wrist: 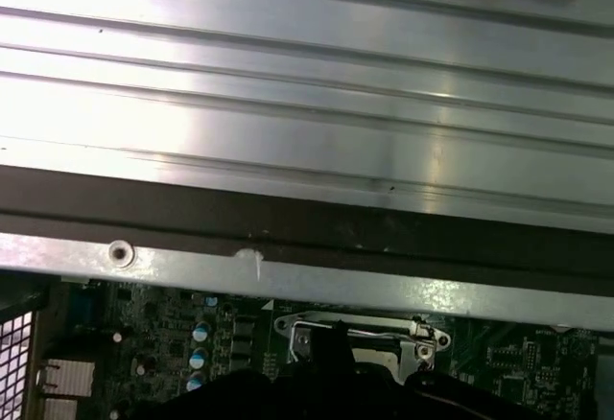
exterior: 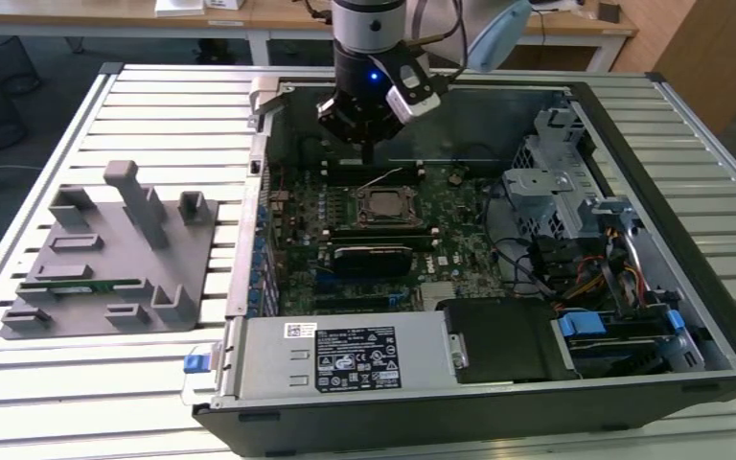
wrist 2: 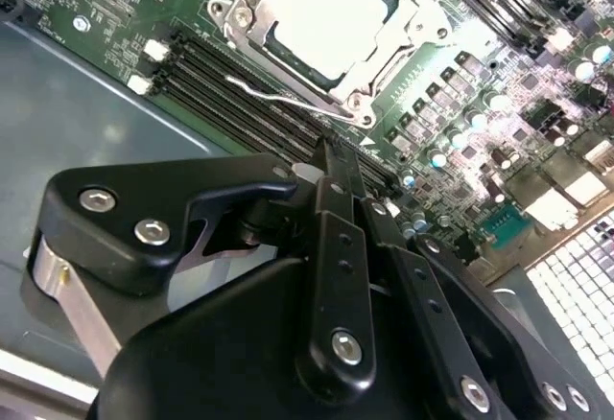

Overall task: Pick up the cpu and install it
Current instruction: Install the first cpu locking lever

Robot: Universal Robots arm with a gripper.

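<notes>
1. In the exterior view, the claw is seen hanging over the far part of the motherboard inside the open case, which lies on the slatted worktop. The cpu is seated in its socket, a little nearer the camera than the claw and almost directly beneath it. A grey fixture with a green memory stick is set well apart, toward the exterior view's left.

2. In the second wrist view, the claw is seen with its fingers brought together and nothing held between them. The cpu lies flat in the socket frame, just beyond the fingertips and across the black memory slots. The chip is square, so no long axis is given. By this judgement, the chip is already in place.

3. In the first wrist view, the case wall is seen, with the socket frame close to the dark claw body.
</notes>
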